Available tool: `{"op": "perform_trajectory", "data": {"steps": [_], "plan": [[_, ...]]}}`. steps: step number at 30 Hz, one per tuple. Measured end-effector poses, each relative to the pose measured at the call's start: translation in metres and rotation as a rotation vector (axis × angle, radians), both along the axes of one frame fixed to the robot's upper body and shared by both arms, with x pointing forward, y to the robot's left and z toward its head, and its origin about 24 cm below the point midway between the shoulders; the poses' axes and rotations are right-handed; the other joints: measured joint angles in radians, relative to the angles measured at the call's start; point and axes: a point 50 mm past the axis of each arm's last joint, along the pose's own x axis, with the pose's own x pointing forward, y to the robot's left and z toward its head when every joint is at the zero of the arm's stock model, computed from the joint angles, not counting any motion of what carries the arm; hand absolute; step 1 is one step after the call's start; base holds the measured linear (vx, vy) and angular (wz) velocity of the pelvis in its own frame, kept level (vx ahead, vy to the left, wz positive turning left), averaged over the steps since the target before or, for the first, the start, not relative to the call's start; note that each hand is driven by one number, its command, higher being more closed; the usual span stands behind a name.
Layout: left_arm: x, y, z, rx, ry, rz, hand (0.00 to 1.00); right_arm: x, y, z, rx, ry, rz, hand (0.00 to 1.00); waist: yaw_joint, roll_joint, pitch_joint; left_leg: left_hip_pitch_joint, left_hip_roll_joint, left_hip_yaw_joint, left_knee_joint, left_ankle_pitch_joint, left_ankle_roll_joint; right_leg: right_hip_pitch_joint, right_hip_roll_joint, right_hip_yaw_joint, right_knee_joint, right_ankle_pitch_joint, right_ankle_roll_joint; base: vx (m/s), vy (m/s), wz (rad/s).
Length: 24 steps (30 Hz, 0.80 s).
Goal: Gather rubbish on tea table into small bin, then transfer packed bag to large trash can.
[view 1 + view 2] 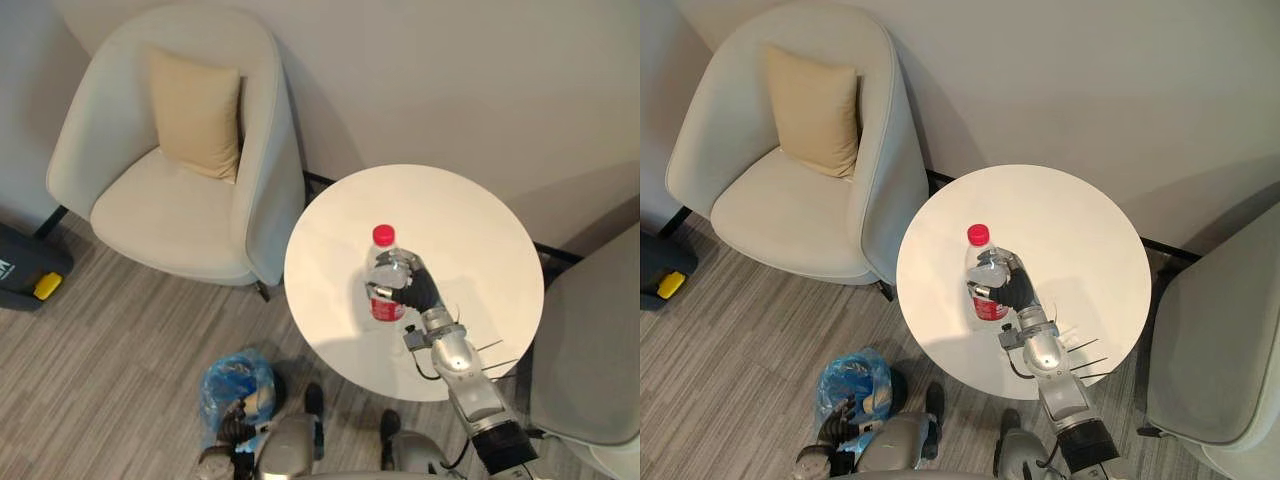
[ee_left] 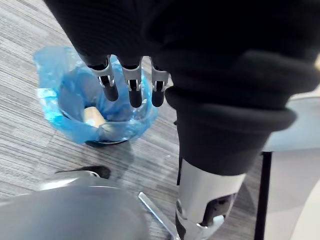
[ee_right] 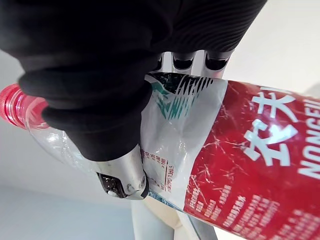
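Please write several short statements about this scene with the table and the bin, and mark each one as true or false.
1. The right hand is curled round the bottle. True.
2. The bottle has a blue cap. False: its cap is red.
3. The small bin stands on the floor and is lined with a blue bag. True.
4. The bottle lies inside the small bin. False: it is upright at the round table, in the right hand.
5. The left hand grips the cushion. False: the cushion leans in the armchair. The left hand hangs over the small bin with relaxed fingers, holding nothing.
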Motion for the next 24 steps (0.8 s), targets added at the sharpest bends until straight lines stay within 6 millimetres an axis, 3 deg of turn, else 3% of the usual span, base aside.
{"op": "perform_trajectory", "data": {"steps": [2,3,4,5,7,9,11,12,13,14,16,18,20,21,24], "plan": [[0.010,0.004,0.008,0.014,-0.058,-0.008,0.00,-0.007,0.004,0.004,0.031,-0.020,0.000,1.00,-0.016,-0.048,-0.006,-0.031,-0.046,-0.058,0.050,-0.006,0.010,-0.024,0.005,0.123,0.235,-0.135,0.059,-0.09,-0.067,1.02],[0.012,0.004,0.009,0.017,-0.067,-0.009,0.00,-0.009,0.004,0.005,0.037,-0.028,0.001,1.00,-0.015,-0.059,-0.013,-0.044,-0.060,-0.075,0.063,-0.006,0.009,-0.021,0.006,0.141,0.256,-0.155,0.059,-0.03,-0.120,1.07],[0.012,0.004,0.010,0.019,-0.071,-0.004,0.00,-0.010,0.008,0.010,0.045,-0.058,0.019,1.00,-0.005,-0.072,-0.021,-0.082,-0.077,-0.099,0.088,-0.001,0.002,-0.011,0.005,0.178,0.227,-0.195,0.021,-0.07,-0.151,0.61],[0.013,0.001,0.010,0.010,-0.077,0.007,0.00,-0.010,0.012,0.012,0.032,-0.075,0.033,1.00,0.019,-0.067,-0.020,-0.099,-0.073,-0.110,0.085,0.017,-0.013,-0.003,0.014,0.180,0.175,-0.206,-0.027,-0.12,-0.153,0.51],[0.008,-0.002,0.009,-0.006,-0.074,0.031,0.00,-0.010,0.013,0.010,0.017,-0.067,0.040,1.00,0.015,-0.038,-0.018,-0.093,-0.062,-0.160,0.017,0.081,-0.029,0.007,0.036,0.130,0.137,-0.175,-0.041,-0.23,-0.169,0.61],[0.004,-0.002,0.008,-0.006,-0.070,0.031,0.00,-0.011,0.011,0.007,0.016,-0.055,0.024,1.00,0.015,-0.028,-0.017,-0.083,-0.049,-0.179,-0.025,0.137,-0.038,0.013,0.054,0.092,0.132,-0.162,-0.059,-0.22,-0.167,0.69],[0.005,-0.008,0.008,-0.014,-0.073,0.015,0.00,-0.010,-0.005,0.001,0.017,-0.031,-0.056,1.00,0.012,-0.011,-0.013,-0.067,-0.034,-0.112,-0.127,0.281,-0.037,0.031,0.047,0.012,0.074,-0.097,-0.108,-0.26,-0.091,0.80],[0.006,-0.009,0.009,-0.015,-0.078,0.005,0.00,-0.010,-0.009,0.000,0.021,-0.031,-0.079,1.00,0.010,-0.010,-0.012,-0.073,-0.030,-0.056,-0.101,0.275,-0.031,0.032,0.040,-0.010,0.053,-0.081,-0.108,-0.24,-0.038,0.78],[0.008,-0.012,0.010,-0.021,-0.083,-0.012,0.00,-0.010,-0.016,-0.001,0.022,-0.027,-0.109,1.00,0.006,-0.009,-0.013,-0.089,-0.019,0.029,0.005,0.206,0.026,0.032,0.026,-0.040,0.026,-0.057,-0.111,-0.24,-0.079,0.79],[0.008,-0.014,0.010,-0.027,-0.083,-0.024,0.00,-0.010,-0.023,-0.002,0.020,-0.024,-0.139,1.00,-0.005,-0.010,-0.014,-0.088,-0.010,0.090,0.102,0.122,0.058,0.037,0.009,-0.070,-0.004,-0.031,-0.110,-0.25,-0.088,0.98],[0.007,-0.018,0.009,-0.031,-0.077,-0.043,0.00,-0.009,-0.035,-0.005,0.009,-0.013,-0.194,1.00,-0.024,-0.005,-0.022,-0.036,0.032,0.174,0.184,0.010,0.039,0.046,-0.012,-0.127,-0.055,0.009,-0.105,-0.20,-0.014,0.99],[0.007,-0.024,0.008,-0.035,-0.075,-0.073,0.00,-0.009,-0.040,-0.004,0.009,-0.013,-0.221,1.00,-0.045,0.005,-0.032,0.080,0.063,0.210,0.086,-0.048,-0.005,0.048,-0.030,-0.201,-0.092,0.033,-0.088,-0.20,0.103,1.14],[0.007,-0.029,0.007,-0.041,-0.070,-0.094,0.00,-0.009,-0.043,-0.004,0.011,-0.013,-0.241,1.00,-0.041,0.026,-0.045,0.149,0.071,0.208,-0.058,-0.053,-0.022,0.048,-0.025,-0.239,-0.109,0.050,-0.066,-0.12,0.134,0.82],[0.007,-0.029,0.007,-0.039,-0.063,-0.098,0.00,-0.009,-0.046,-0.006,0.019,-0.001,-0.262,1.00,-0.035,0.016,-0.051,0.158,0.058,0.203,-0.101,-0.031,-0.046,0.052,-0.035,-0.252,-0.116,0.066,-0.056,-0.07,0.154,0.57],[0.002,-0.025,0.004,-0.029,-0.040,-0.100,0.00,-0.009,-0.038,-0.012,0.056,0.026,-0.262,1.00,-0.012,0.002,-0.066,0.177,0.033,0.180,-0.103,-0.031,-0.045,0.107,-0.048,-0.269,-0.175,0.102,-0.032,-0.05,0.142,0.26]]}}
